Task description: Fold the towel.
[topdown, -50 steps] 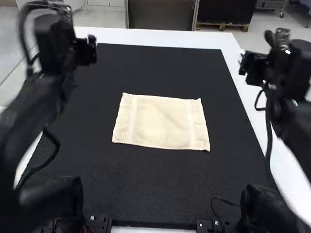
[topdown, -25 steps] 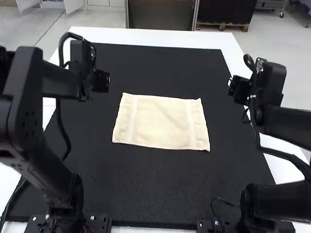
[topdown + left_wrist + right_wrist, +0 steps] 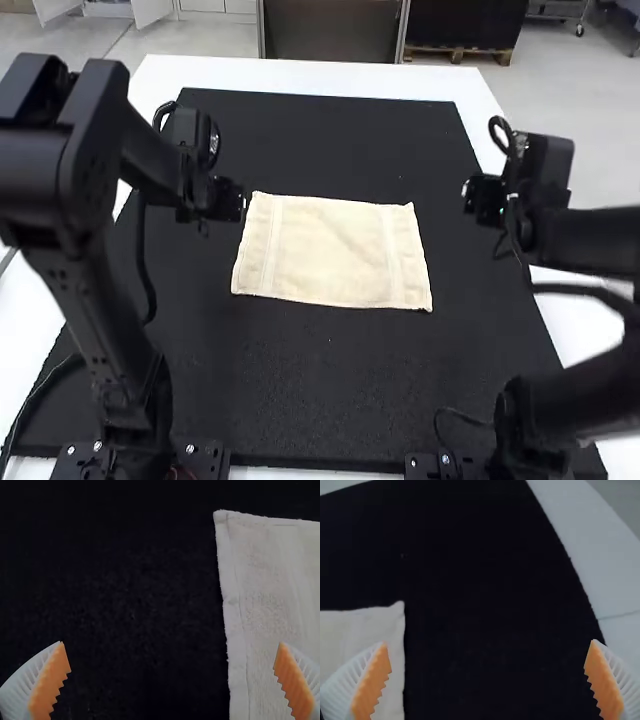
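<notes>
High view: cream towel (image 3: 332,250) flat between left gripper (image 3: 225,200) and right gripper (image 3: 485,200) | Left wrist view: spread wide, holding nothing; go low, pinch just the towel's edge | Right wrist view: spread wide, empty; lift gently together

this looks like a robotics lab or a workshop set up like one. the jointed, glossy black left arm (image 3: 110,310) and the matching black right arm (image 3: 590,240) stand at the near side of a broad, plain white table (image 3: 300,70). flat black base plates (image 3: 200,458) with bright round screw heads sit at their feet, and a thin black cable (image 3: 147,290) loops along the left arm. a large, dark, four-sided mat (image 3: 310,370) with a matte surface covers much of the tabletop, like a work area.
</notes>
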Robot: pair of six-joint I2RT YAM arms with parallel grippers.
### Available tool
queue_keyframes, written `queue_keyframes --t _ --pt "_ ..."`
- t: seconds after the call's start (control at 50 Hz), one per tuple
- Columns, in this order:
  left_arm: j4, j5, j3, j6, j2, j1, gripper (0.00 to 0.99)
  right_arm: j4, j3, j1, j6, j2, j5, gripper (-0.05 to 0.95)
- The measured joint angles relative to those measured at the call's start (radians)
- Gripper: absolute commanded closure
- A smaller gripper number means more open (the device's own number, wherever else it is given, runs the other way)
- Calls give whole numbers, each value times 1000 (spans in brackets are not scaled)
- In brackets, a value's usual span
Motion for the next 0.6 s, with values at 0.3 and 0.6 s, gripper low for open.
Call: queue_keyframes --t 0.3,0.6 --pt "-81 62 142 -3 78 16 38 4 99 42 -13 251 -56 -2" --pt "-115 73 220 12 175 -36 38 15 256 111 -25 431 -95 -2"
